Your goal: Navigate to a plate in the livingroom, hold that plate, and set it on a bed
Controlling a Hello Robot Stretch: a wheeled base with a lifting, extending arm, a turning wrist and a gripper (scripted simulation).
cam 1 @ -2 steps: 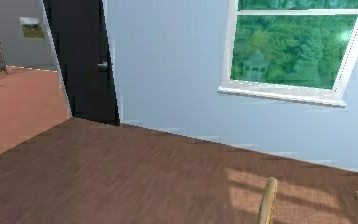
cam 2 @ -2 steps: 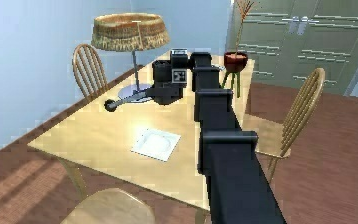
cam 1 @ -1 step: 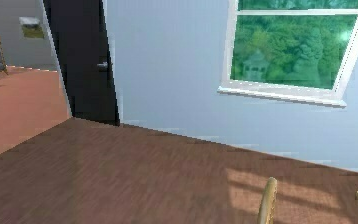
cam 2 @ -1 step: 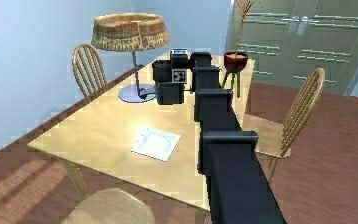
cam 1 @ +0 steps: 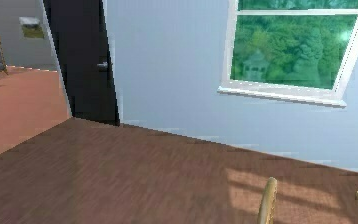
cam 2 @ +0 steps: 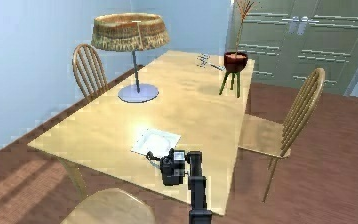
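The end effector (cam 2: pixel 172 166) sits at the tip of the dark arm (cam 2: pixel 198 192), low over the near edge of the wooden bench (cam 2: pixel 102 125). I cannot tell its state from here, nor whether it holds anything, because the benchtop and a flat white piece (cam 2: pixel 155 140) lie right at and behind its fingers. That white piece lies flat on the wood at about eleven o'clock from the end effector, very near it. I take it for the plate, though its outline looks more squared than round, so I am not certain. Farther out at eleven o'clock stands a lamp (cam 2: pixel 130 45) with a woven shade, and at one o'clock a dark pot (cam 2: pixel 234 63) on a small stand, both well apart from the white piece. If it is a plate, I expect it to be light, stiff and brittle, with a smooth surface that slides easily. Lying flat, it offers only its rim, so I would take it by the near edge and keep it level, since a tilted grip could let it slip and chip on the bench.
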